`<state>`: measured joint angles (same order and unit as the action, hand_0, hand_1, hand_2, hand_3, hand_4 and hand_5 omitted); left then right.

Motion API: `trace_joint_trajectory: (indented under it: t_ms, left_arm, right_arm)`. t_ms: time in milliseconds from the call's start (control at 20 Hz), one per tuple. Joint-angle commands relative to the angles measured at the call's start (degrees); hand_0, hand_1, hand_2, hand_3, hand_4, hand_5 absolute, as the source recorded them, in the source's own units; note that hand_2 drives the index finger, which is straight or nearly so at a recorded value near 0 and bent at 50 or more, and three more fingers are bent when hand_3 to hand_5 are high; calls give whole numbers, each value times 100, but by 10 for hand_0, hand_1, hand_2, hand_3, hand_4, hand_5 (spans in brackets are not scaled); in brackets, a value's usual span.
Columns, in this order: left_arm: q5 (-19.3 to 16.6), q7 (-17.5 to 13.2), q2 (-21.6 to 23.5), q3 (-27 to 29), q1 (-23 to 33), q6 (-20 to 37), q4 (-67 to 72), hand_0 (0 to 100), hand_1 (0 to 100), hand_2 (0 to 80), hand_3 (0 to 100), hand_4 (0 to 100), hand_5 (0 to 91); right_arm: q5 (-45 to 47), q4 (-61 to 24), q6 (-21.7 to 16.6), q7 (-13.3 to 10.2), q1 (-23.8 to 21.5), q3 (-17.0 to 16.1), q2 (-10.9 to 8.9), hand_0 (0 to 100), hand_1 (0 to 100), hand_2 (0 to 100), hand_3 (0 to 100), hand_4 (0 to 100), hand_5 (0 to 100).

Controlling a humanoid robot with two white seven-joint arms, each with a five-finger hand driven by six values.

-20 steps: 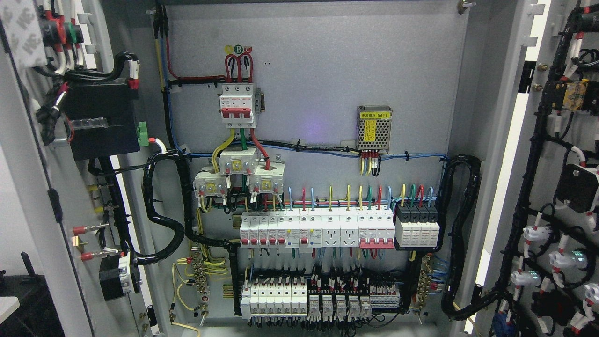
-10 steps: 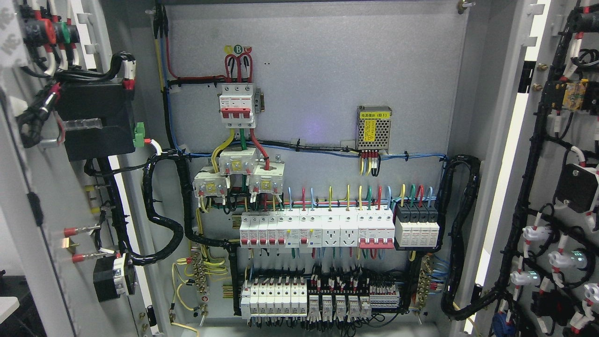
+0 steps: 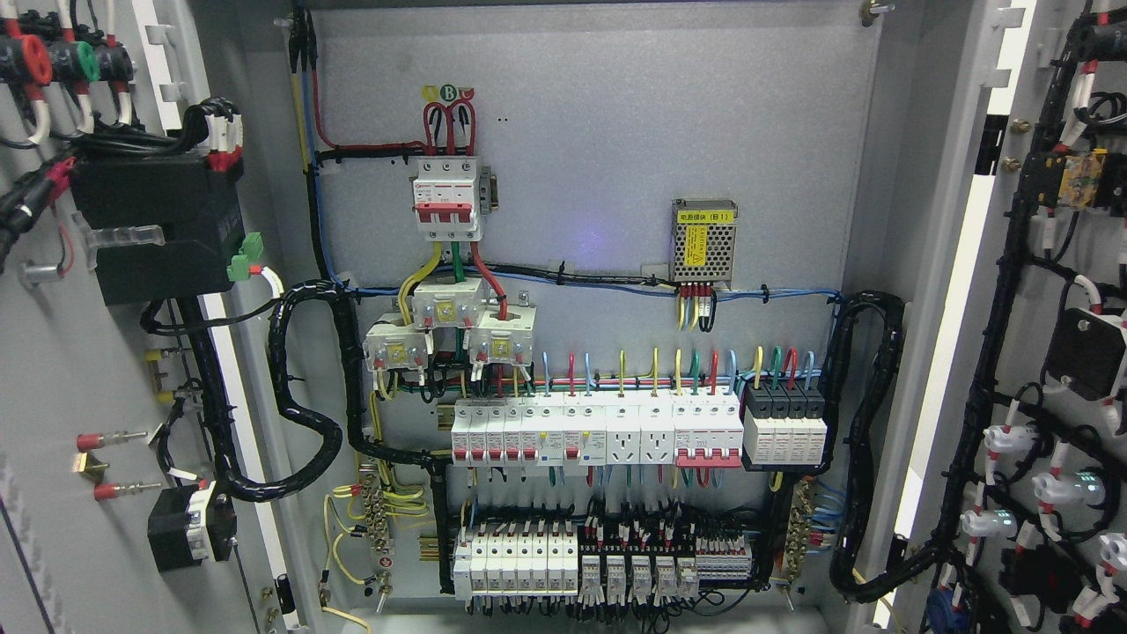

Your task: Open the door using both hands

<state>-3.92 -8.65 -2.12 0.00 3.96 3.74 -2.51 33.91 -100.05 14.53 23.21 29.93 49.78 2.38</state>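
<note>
We face an open electrical cabinet with both doors swung outward. The left door (image 3: 53,370) fills the left edge of the view, its long axis vertical, its inner face turned toward us and to the right. On it sit a black box (image 3: 167,229) with a green connector (image 3: 245,257) at its right side, red and green button backs (image 3: 53,57) near the top, and a small black block (image 3: 185,528) low down. A thick black cable loom (image 3: 299,387) curves from this door into the cabinet.

The right door (image 3: 1048,352) stands at the right edge, also upright, its inner face turned toward us and to the left, strung with black wiring and white lamp holders (image 3: 1012,440).

Between the doors we see the grey back panel (image 3: 616,132). A red-handled main breaker (image 3: 447,198) sits upper left of centre, with three white current transformers (image 3: 449,330) just below it. A small meshed power supply (image 3: 703,240) with a yellow label is to the right. A row of white breakers (image 3: 599,431) runs across the middle, and a lower row of breakers and relays (image 3: 599,559) sits near the bottom.

We see no robot hand and no arm in this view, so we cannot tell how either hand's fingers stand or whether they hold anything.
</note>
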Motion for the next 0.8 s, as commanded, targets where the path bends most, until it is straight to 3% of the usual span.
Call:
trace_joint_trajectory:
  t_ms: [0, 250, 451, 551, 751]
  left_arm:
    - [-4, -5, -17, 88, 26, -5, -364, 0, 0, 0, 0, 32, 0]
    - [-4, -5, -52, -158, 377, -5, -1101, 0, 0, 0, 0, 32, 0]
    - [5, -14, -17, -465, 904, -14, -2014, 0, 0, 0, 0, 32, 0]
    - [14, -14, 18, -623, 1150, -31, -2594, 0, 0, 0, 0, 32, 0]
    - [14, -23, 141, -887, 1493, -23, -3535, 0, 0, 0, 0, 33, 0]
  right_arm:
    - [-261, 275, -12, -1, -66, -134, 96, 0, 0, 0, 0, 0, 0]
    - [-385, 399, -134, -114, -241, -583, 44, 0, 0, 0, 0, 0, 0]
    - [-447, 399, -591, -474, -452, -715, 0, 0, 0, 0, 0, 0, 0]
    - [-683, 399, -732, -668, -540, -759, -149, 0, 0, 0, 0, 0, 0]
    - [-1272, 443, -1215, -695, -944, -952, -299, 0, 0, 0, 0, 0, 0]
